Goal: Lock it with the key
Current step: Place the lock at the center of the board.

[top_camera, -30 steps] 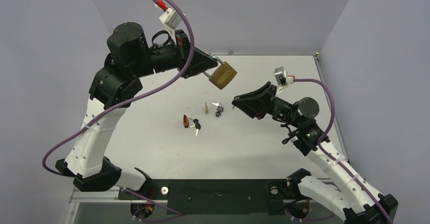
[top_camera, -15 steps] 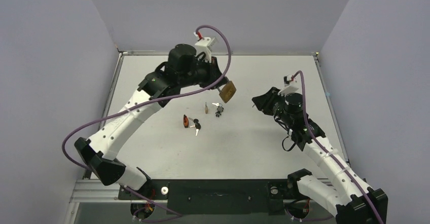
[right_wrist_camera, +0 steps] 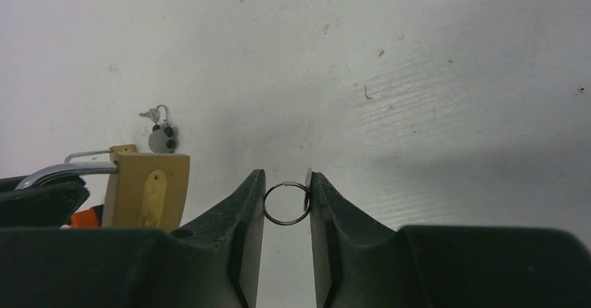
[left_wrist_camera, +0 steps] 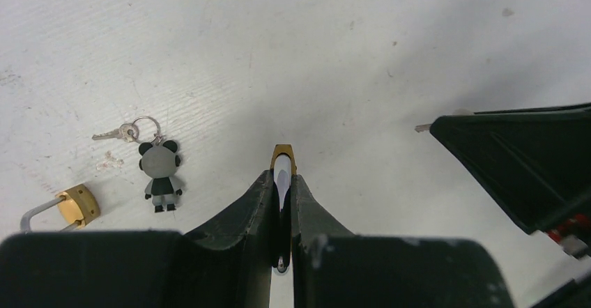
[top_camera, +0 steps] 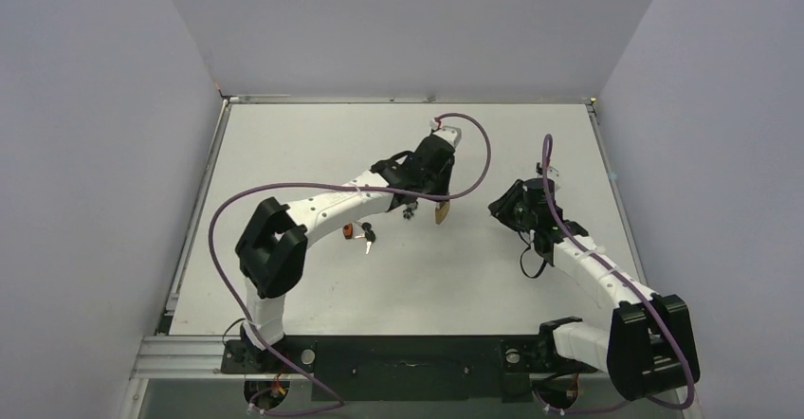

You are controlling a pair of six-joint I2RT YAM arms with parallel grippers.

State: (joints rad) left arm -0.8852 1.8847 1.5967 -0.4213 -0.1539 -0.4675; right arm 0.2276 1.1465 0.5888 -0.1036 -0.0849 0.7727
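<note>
Our left gripper (left_wrist_camera: 282,182) is clamped on the silver shackle of the lock (right_wrist_camera: 148,191), holding it low over the table (top_camera: 303,144), while our right gripper (right_wrist_camera: 286,182), near it, pinches a key ring (right_wrist_camera: 286,222).

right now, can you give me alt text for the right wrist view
The right end effector grips a metal key ring above a white table. To its left is a brass padlock, its shackle held by the left end effector; a small panda keychain lies beyond.
</note>
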